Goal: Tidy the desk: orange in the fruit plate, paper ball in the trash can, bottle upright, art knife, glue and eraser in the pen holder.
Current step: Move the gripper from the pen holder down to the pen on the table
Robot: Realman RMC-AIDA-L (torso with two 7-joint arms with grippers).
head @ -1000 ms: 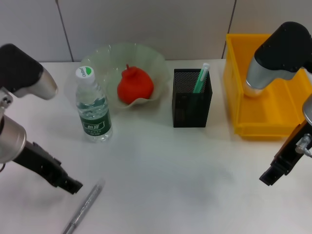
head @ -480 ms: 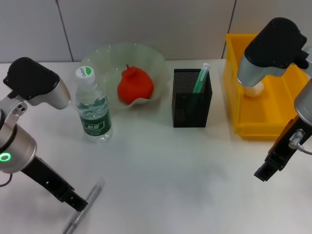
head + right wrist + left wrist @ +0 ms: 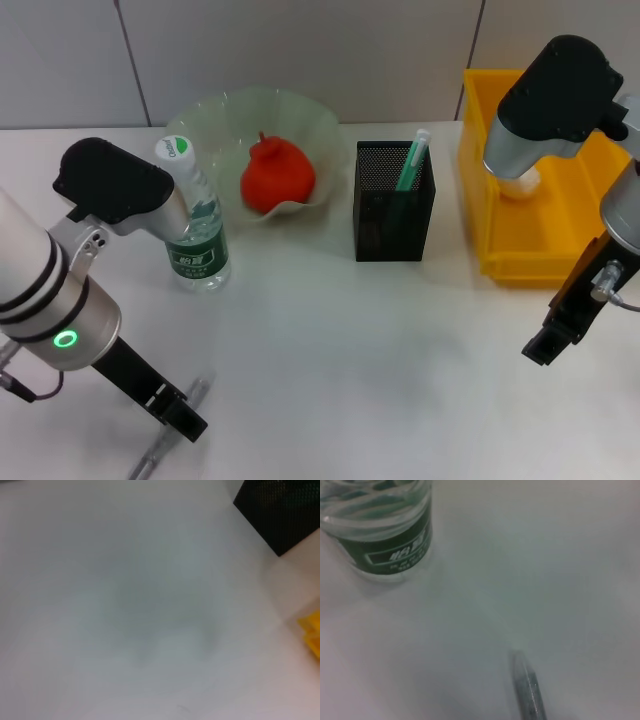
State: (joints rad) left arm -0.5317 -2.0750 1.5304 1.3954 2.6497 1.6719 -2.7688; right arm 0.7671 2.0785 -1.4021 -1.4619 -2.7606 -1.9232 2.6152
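Observation:
The orange (image 3: 277, 175) lies in the pale green fruit plate (image 3: 225, 112). The bottle (image 3: 197, 240) (image 3: 380, 530) stands upright in front of the plate, partly behind my left arm. A slim silver art knife (image 3: 148, 460) (image 3: 527, 690) lies near the table's front edge, and my left gripper (image 3: 180, 415) is right over its middle. The black mesh pen holder (image 3: 393, 215) (image 3: 280, 510) holds a green and white stick (image 3: 412, 160); I cannot tell if it is the glue. The paper ball (image 3: 520, 185) rests in the yellow trash can (image 3: 545, 255). The eraser is out of view. My right gripper (image 3: 548, 345) hangs in front of the can.
My left arm's bulky body (image 3: 70, 290) fills the near left side, close to the bottle. The yellow can's corner (image 3: 312, 630) is near the right wrist. Bare white table (image 3: 360, 350) lies between the two grippers.
My left arm has swung inward and forward, carrying its gripper from beside the knife's far tip to over its middle. The right gripper has shifted slightly inward.

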